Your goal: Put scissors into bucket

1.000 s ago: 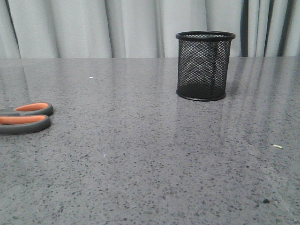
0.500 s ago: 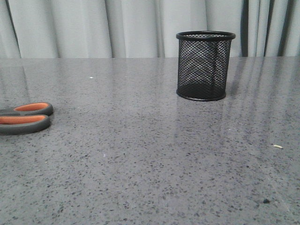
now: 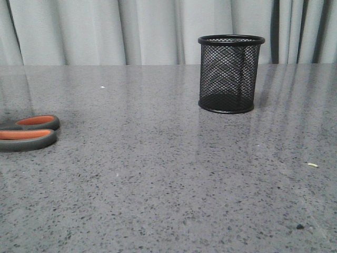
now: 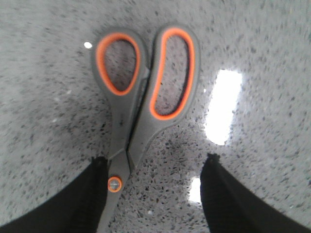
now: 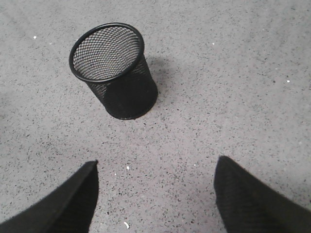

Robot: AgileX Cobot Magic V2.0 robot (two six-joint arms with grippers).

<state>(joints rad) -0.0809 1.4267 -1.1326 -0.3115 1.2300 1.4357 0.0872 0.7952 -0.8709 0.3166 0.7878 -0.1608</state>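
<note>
table [image 3: 168,174]: grey speckled stone, glossy, reflecting the backdrop
curtain [image 3: 131,31]: pale grey folds behind the far edge
pale scrap [image 3: 313,165]: small, near the right edge
dark speck [image 3: 299,226]: near the front right corner, perhaps a crumb
white fleck [image 3: 102,87]: far left part

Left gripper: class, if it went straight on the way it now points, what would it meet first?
Probably the scissors: the open left gripper points down at them, their pivot beside one finger. Height above them is unclear.
</note>
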